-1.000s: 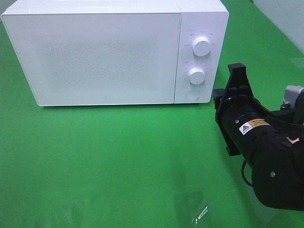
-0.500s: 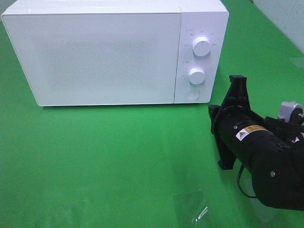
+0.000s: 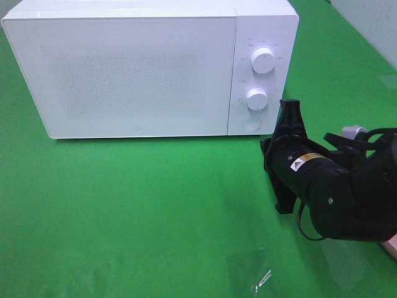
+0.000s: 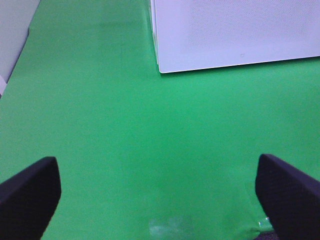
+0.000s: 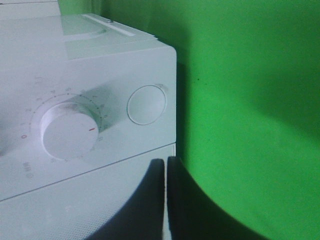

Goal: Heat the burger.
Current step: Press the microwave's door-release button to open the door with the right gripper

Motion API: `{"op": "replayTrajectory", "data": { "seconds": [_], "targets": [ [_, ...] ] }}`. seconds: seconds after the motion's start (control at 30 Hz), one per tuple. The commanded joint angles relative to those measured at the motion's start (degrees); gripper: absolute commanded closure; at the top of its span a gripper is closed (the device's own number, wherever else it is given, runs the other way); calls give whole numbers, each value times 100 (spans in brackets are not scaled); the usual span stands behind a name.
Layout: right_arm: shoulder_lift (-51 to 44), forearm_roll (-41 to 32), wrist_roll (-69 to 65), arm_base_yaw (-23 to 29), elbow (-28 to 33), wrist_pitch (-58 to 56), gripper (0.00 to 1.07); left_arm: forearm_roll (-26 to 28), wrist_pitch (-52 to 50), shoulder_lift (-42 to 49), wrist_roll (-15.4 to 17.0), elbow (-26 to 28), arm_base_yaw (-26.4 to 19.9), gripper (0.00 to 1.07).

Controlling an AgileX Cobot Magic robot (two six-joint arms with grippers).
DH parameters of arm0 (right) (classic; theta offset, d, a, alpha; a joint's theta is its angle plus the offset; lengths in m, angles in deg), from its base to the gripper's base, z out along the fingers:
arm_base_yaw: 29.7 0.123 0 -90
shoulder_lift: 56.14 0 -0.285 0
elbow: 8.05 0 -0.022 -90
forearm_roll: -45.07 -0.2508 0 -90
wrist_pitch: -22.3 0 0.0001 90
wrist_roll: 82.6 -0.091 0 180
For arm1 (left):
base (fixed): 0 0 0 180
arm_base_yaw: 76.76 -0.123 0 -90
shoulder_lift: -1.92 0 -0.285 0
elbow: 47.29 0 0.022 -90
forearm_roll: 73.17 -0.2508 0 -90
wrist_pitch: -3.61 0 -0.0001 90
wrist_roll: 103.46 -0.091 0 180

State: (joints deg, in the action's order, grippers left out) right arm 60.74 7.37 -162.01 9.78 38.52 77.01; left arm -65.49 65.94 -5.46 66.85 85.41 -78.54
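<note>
The burger is out of view. The white microwave [image 3: 136, 68] stands at the back of the green table with its door closed. My right gripper [image 3: 289, 107] is shut with nothing between its fingers, and it points at the microwave's lower right corner. In the right wrist view the right gripper [image 5: 165, 162] has its tips pressed together just in front of the microwave's panel [image 5: 85, 90], close to the round button [image 5: 146, 104]. In the left wrist view my left gripper [image 4: 160, 180] is open wide over bare green cloth, short of the microwave's front corner [image 4: 165, 60].
Two white knobs [image 3: 263, 60] [image 3: 256, 98] sit above the round button [image 3: 250, 124] on the microwave's right panel. A scrap of clear film [image 3: 251, 273] lies near the table's front edge. The table's left edge [image 4: 15, 55] shows in the left wrist view.
My right arm has moved left and closer to the microwave's lower right corner, with its fingers coming fully together. The microwave has not changed.
</note>
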Motion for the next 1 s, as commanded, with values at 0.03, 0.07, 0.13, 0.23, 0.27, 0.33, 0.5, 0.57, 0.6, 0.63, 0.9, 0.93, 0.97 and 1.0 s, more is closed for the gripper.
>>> {"op": "replayTrajectory", "data": {
  "seconds": [0.03,0.07,0.13,0.23,0.27,0.33,0.5,0.57,0.6,0.63,0.9,0.93,0.97,1.0],
  "targets": [
    [74,115,23,-120,-149,-126,107,29,-92,92,0,-17,23,9],
    [143,178,23,-235,-258,-143,107,29,-92,92,0,-17,23,9],
    [218,298,29,-350,-338,-201,107,29,-92,92,0,-17,23,9],
    [355,435,29,-510,-521,-378,107,29,-92,92,0,-17,23,9],
    [355,435,29,-510,-521,-378,107,29,-92,92,0,-17,23,9],
    [464,447,29,-561,-642,-435,107,29,-92,92,0,-17,23,9],
    [722,504,29,-619,-997,-447,107,29,-92,92,0,-17,23,9],
    [837,521,29,-619,-1112,-441,107,29,-92,92,0,-17,23,9],
    [945,527,29,-619,-1238,-424,107,29,-92,92,0,-17,23,9],
    [945,527,29,-619,-1238,-424,107,29,-92,92,0,-17,23,9],
    [1197,521,97,-619,-1593,-264,107,29,-92,92,0,-17,23,9],
    [1255,481,155,-625,-1662,-264,107,29,-92,92,0,-17,23,9],
    [1301,458,183,-688,-1713,-269,107,29,-92,92,0,-17,23,9],
    [1301,458,183,-688,-1713,-269,107,29,-92,92,0,-17,23,9]
  ]
}}
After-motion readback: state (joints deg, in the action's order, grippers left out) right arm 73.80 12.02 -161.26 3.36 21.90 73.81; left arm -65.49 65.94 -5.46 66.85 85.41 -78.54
